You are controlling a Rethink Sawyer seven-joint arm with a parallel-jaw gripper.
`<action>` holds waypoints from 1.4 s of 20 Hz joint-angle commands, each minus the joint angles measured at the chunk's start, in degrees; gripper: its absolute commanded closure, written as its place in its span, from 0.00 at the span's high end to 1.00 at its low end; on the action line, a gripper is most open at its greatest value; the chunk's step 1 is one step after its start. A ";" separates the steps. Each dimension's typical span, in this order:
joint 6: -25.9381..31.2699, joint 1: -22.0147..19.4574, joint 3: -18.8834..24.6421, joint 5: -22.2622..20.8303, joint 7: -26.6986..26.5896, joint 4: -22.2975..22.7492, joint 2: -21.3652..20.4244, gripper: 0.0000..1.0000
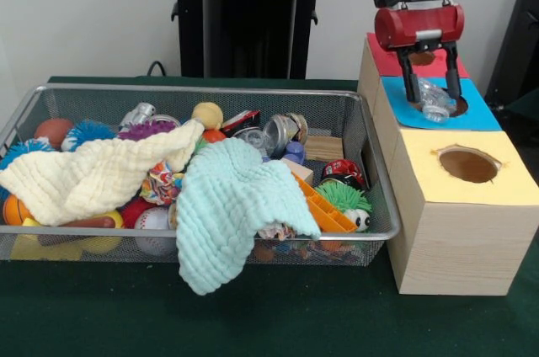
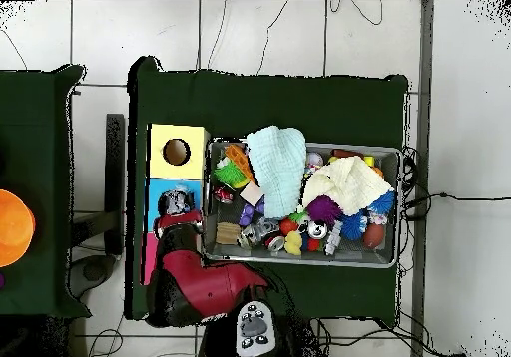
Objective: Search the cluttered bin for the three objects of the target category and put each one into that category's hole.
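Front view, L to R. Bin [image 1: 381, 173]: wire mesh, on green table [image 1: 101, 315], full of clutter. L end: orange ball [image 1: 52, 130], blue spiky ball [image 1: 88, 132], purple fuzzy ball [image 1: 145, 130]. Cream cloth [image 1: 97, 176] draped over L half; baseball [image 1: 152, 221] and yellow toy [image 1: 63, 247] below it at front wall. Mid: yellow ball [image 1: 207, 114] near back wall, mint cloth [image 1: 227, 210] hanging over front rim onto table. Behind mint cloth: crushed can [image 1: 280, 132], w/ blue cap [image 1: 294, 151] just beside it. R end: orange plastic piece [image 1: 324, 210], green fuzzy toy w/ eyes [image 1: 346, 202], red-black can [image 1: 342, 172].

R of bin, touching it: row of wooden boxes. Yellow-top box [image 1: 459, 222] nearest camera, round hole, nothing in hole visible. Blue-top box [image 1: 438, 109] next, red-top box [image 1: 383, 58] farthest.

Gripper [image 1: 430, 94] red body, black fingers, over blue box. Fingers wide open, around but not gripping crushed clear bottle [image 1: 435, 103]; bottle sits at the hole rim of blue box, lower end over hole. Can't tell if it touches rim.

Overhead: gripper [image 2: 177, 205] over blue box [image 2: 160, 188], bottle [image 2: 178, 204] just visible.
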 commanded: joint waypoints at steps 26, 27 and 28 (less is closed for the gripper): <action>11.52 -1.66 5.39 5.02 13.97 5.97 4.18 1.00; 11.07 -1.45 5.46 5.30 14.06 5.87 4.44 1.00; 11.11 -1.11 5.40 5.69 14.04 5.91 4.34 1.00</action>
